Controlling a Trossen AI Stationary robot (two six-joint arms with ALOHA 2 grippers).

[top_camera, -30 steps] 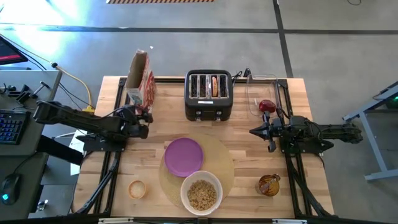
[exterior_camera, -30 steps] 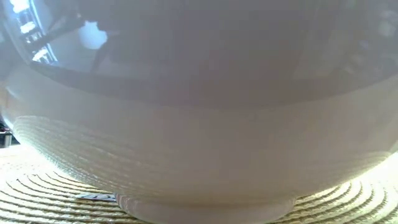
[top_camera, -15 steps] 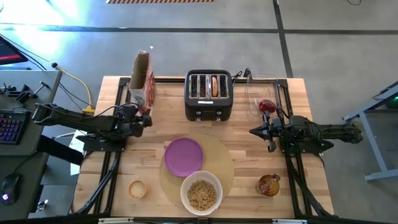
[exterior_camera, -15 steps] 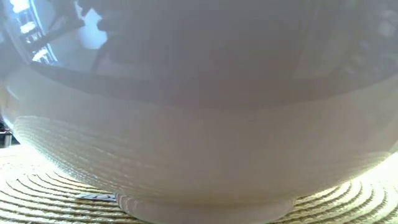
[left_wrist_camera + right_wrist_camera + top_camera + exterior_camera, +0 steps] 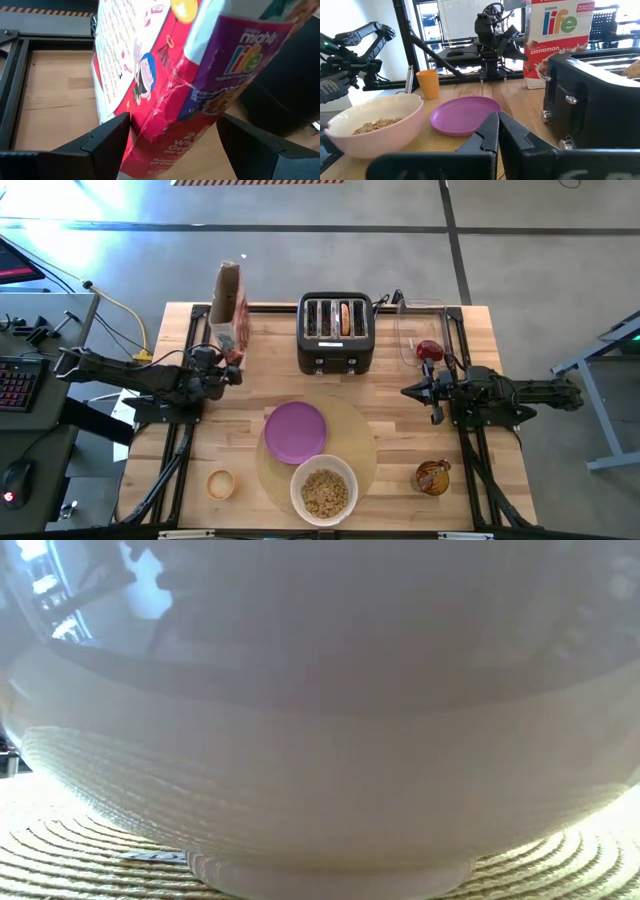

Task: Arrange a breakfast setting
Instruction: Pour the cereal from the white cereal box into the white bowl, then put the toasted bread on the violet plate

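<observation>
High view: round tan mat (image 5: 362, 442) sits front-centre on the wooden table (image 5: 480, 340). Purple plate (image 5: 295, 431) lies on the mat's back-left part. White bowl (image 5: 324, 489) w/ tan cereal (image 5: 325, 493) stands on the mat's front edge, just in front of the plate. Amber glass cup (image 5: 432, 477) is off the mat, front right. Small orange cup (image 5: 220, 483) sits front left, well apart from the mat. Black toaster (image 5: 336, 332) is at back centre w/ a bagel (image 5: 345, 318) in one slot. Red fruit (image 5: 429, 350) lies in a clear container (image 5: 416, 320) at back right.

Left gripper (image 5: 232, 368) is at the base of the cereal box (image 5: 226, 307), back left. Left wrist view: the two dark fingers (image 5: 102, 145) are spread apart, one on each side of the box's (image 5: 170, 75) lower end. One finger looks close against the box, the other stands clear of it, so no firm grip shows.

Right gripper (image 5: 408, 392) waits over the table's right side, pointing toward centre. Right wrist view: its fingers (image 5: 487, 135) are pressed together, holding nothing, w/ plate (image 5: 465, 115), bowl (image 5: 377, 122) and toaster (image 5: 592, 100) ahead of them.

Low view: bowl wall (image 5: 320, 720) fills nearly everything, its foot resting on the woven mat (image 5: 70, 850).
</observation>
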